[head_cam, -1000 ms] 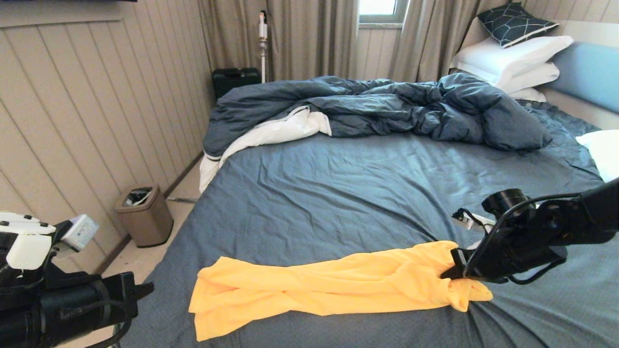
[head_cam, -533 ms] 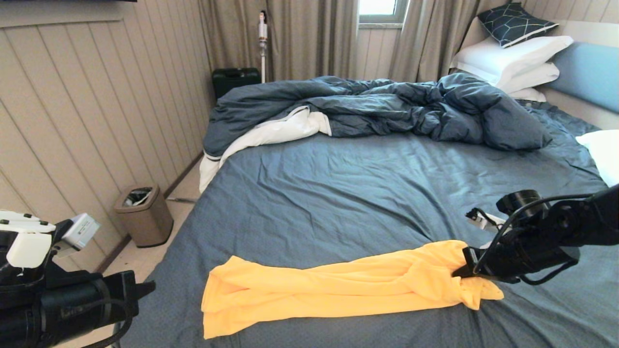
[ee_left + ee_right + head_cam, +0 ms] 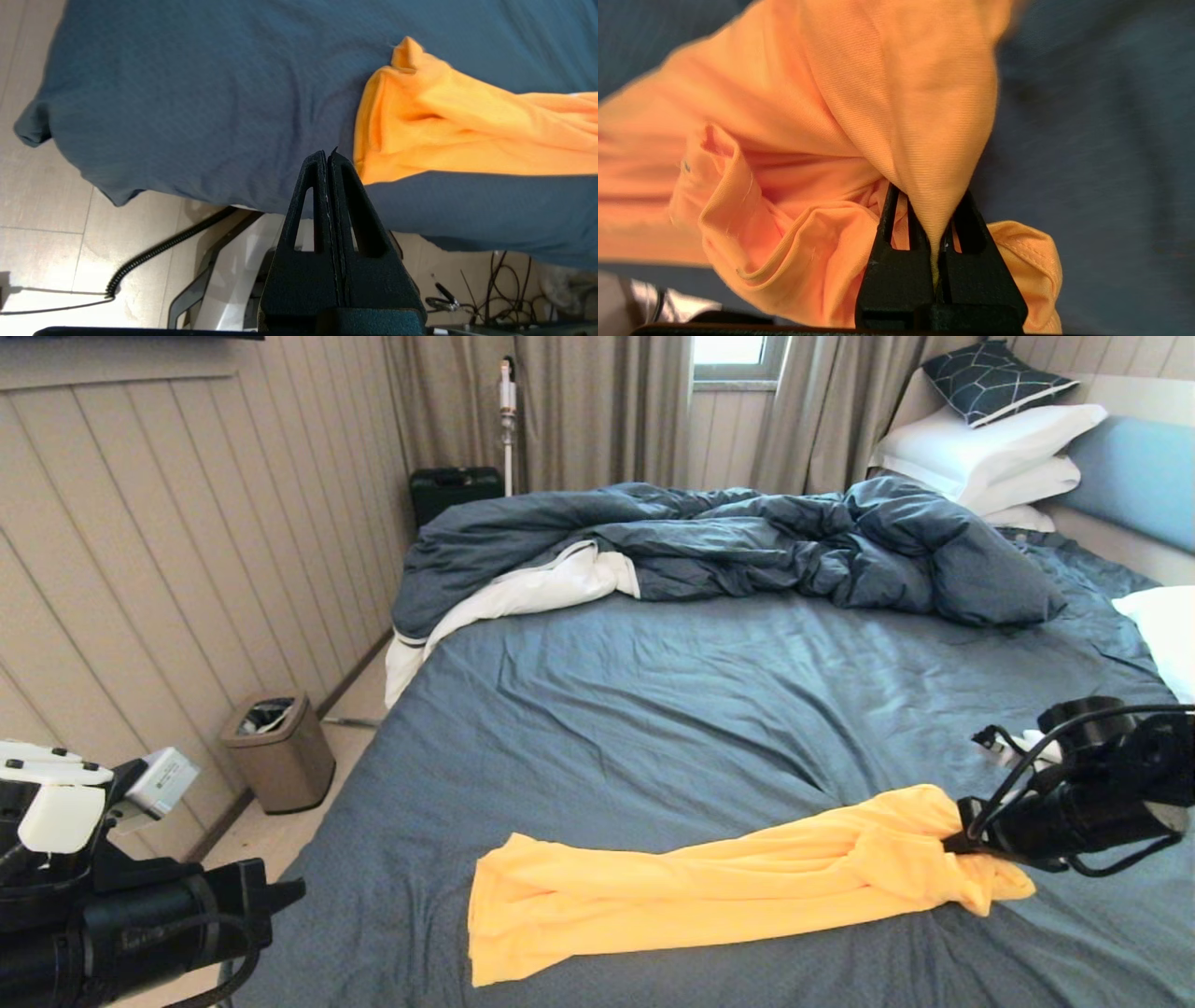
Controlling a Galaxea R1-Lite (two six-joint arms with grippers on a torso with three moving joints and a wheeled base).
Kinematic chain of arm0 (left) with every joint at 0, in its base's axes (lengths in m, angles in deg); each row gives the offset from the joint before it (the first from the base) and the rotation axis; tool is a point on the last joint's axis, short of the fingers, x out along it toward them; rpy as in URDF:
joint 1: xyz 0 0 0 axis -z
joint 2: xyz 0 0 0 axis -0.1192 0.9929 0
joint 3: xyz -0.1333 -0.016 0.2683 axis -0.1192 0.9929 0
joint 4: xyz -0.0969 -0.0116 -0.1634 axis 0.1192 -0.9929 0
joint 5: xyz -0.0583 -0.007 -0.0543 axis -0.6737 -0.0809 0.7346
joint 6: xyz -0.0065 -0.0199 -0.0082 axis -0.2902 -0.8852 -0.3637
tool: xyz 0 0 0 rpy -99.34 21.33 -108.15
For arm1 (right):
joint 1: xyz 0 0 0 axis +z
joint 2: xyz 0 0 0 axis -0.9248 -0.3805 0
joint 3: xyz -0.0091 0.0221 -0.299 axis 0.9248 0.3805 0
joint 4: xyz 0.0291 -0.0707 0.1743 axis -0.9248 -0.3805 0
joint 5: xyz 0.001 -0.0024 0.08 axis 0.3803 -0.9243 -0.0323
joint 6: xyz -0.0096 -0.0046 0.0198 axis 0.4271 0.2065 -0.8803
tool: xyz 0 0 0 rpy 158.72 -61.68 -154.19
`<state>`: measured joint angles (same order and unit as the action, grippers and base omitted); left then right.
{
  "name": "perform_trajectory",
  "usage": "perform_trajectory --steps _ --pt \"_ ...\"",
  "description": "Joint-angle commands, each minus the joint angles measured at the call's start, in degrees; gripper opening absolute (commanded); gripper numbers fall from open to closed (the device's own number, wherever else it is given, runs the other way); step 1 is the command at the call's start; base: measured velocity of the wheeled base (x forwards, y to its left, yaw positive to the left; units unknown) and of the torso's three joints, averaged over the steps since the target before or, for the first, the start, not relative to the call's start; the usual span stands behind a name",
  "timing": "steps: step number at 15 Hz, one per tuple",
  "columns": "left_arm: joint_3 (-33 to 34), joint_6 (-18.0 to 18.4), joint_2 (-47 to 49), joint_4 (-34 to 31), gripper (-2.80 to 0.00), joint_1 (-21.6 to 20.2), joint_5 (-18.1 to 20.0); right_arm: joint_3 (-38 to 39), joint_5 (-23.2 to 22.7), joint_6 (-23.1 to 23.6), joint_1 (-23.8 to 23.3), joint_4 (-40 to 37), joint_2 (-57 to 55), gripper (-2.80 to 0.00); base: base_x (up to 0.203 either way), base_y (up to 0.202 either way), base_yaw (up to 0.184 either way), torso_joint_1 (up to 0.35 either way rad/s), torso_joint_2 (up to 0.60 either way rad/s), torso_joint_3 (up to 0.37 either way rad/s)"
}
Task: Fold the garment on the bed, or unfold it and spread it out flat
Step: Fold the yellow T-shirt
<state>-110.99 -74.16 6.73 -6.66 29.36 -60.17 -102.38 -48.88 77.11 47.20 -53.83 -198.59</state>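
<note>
The garment point(image 3: 728, 891), a bright yellow T-shirt, lies bunched into a long strip across the near part of the bed point(image 3: 653, 709). My right gripper point(image 3: 957, 845) is shut on a fold at the strip's right end, low over the sheet; in the right wrist view the cloth point(image 3: 896, 116) is pinched between the black fingers point(image 3: 896, 261). My left gripper point(image 3: 328, 156) is shut with nothing in it, held off the bed's near left corner; the garment's point(image 3: 444, 126) left end lies just beyond its tip. The neck tag is hidden.
A rumpled dark blue duvet point(image 3: 747, 541) with white underside covers the far half of the bed. White pillows point(image 3: 990, 448) are stacked at the light blue headboard point(image 3: 1134, 476). A small bin point(image 3: 277, 751) stands on the floor by the panelled wall. Cables lie under the bed edge point(image 3: 504, 294).
My right gripper has moved to the right, dragging the garment with it across the sheet; the strip's left end has slid right too. The left arm has stayed put.
</note>
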Motion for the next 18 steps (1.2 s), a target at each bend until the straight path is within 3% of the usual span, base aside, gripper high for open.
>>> perform_trajectory --steps 1,7,11,13,18 --pt "-0.2 -0.3 0.2 0.0 -2.80 0.0 -0.1 -2.0 -0.2 1.0 -4.7 -0.2 -0.4 -2.80 0.000 0.000 0.000 0.000 0.00 0.000" --pt "-0.2 -0.3 0.0 0.0 -2.80 0.0 -0.1 -11.5 -0.2 4.2 -15.4 -4.1 -1.4 -2.80 0.000 0.000 0.000 0.000 0.00 0.000" --pt "0.0 -0.3 0.2 0.1 -2.80 0.0 0.0 -15.4 -0.6 4.3 -15.7 -10.8 1.8 -2.80 0.000 0.000 0.000 0.000 0.00 0.000" --pt "-0.1 -0.3 0.1 0.1 -2.80 0.0 0.1 -15.4 -0.9 3.7 -9.3 -13.2 5.0 -2.80 0.000 0.000 0.000 0.000 0.00 0.000" --pt "0.0 -0.4 -0.7 -0.1 -2.80 0.0 0.0 -17.3 0.2 -5.1 18.2 -16.7 10.8 -2.80 0.000 0.000 0.000 0.000 0.00 0.000"
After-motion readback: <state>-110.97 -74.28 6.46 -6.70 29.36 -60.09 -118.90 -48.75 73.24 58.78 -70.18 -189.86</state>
